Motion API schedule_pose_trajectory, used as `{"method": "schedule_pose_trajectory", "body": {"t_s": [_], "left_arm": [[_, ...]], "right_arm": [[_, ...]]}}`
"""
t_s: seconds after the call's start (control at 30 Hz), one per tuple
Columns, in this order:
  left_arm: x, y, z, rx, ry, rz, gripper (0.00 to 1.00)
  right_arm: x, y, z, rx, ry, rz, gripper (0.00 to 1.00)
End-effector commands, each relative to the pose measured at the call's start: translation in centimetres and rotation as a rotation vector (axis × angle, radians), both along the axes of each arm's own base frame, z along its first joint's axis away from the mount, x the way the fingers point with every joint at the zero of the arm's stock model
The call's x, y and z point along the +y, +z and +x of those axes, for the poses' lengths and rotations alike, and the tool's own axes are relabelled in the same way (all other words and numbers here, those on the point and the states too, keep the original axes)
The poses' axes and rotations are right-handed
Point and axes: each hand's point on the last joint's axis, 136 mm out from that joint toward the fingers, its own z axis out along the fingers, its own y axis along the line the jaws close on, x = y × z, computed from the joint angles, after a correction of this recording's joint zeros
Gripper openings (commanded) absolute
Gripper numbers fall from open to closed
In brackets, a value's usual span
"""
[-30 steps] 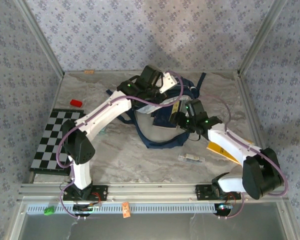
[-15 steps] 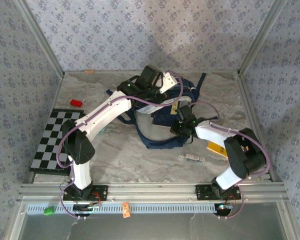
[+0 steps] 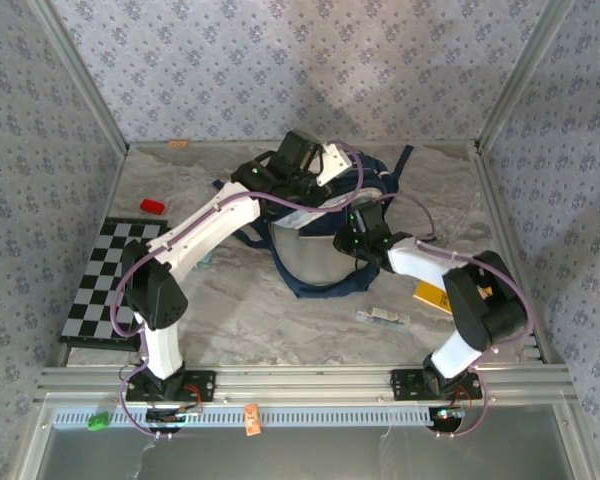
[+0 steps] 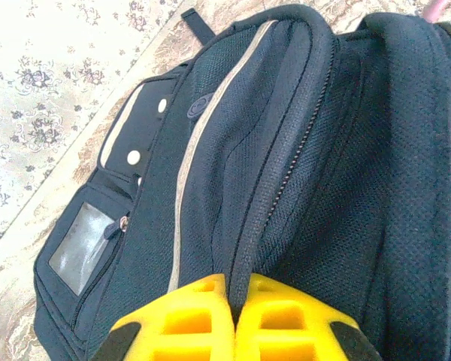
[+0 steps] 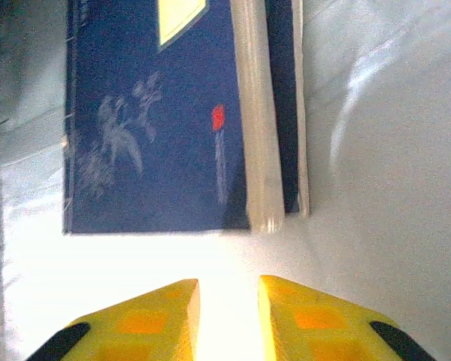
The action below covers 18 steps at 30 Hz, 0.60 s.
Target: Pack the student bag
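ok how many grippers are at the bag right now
2. The left gripper is shut on the student bag at its zipper seam, on the far side. The right gripper is open over the bag, facing a navy book.

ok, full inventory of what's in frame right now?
student bag: one, navy, back centre of the table
book: navy, count unclear, on a pale surface
checkered mat: one, black-and-white, left edge
red block: one, red, behind the mat
flat item: one, yellow, right of the bag
small item: one, pale, in front of the bag
left gripper: one, yellow fingers, shut on the bag
right gripper: one, yellow fingers, open, facing the book
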Motion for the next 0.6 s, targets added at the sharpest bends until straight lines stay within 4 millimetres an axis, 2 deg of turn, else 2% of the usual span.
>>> {"method": "schedule_pose_trajectory", "body": {"t_s": [0.0, 0.1, 0.27, 0.33, 0.43, 0.5, 0.57], "left_arm": [[0.4, 5.2, -0.2, -0.098, 0.002, -0.125, 0.00], [1.6, 3.3, 0.0, -0.068, 0.043, -0.106, 0.00], [3.5, 0.3, -0.8, 0.006, 0.117, -0.075, 0.00], [4.1, -1.0, -1.7, 0.034, 0.127, -0.014, 0.00], [4.6, -3.0, -2.2, 0.072, 0.149, -0.014, 0.00], [4.6, -4.0, -3.0, 0.118, 0.141, -0.017, 0.06], [4.3, -3.8, -3.9, 0.174, 0.141, -0.057, 0.20]], "right_arm": [[-0.3, 3.0, -2.0, -0.060, 0.040, 0.005, 0.34], [-1.7, 4.2, -4.6, -0.054, 0.041, -0.015, 0.40], [-5.9, 5.6, -8.5, -0.011, -0.042, -0.049, 0.52], [-8.5, 5.7, -9.8, 0.042, -0.111, -0.063, 0.57], [-12.6, 5.3, -11.0, 0.114, -0.231, -0.081, 0.63], [-15.5, 5.1, -11.5, 0.150, -0.330, -0.086, 0.69], [-18.0, 5.1, -11.6, 0.171, -0.410, -0.079, 0.74]]}}
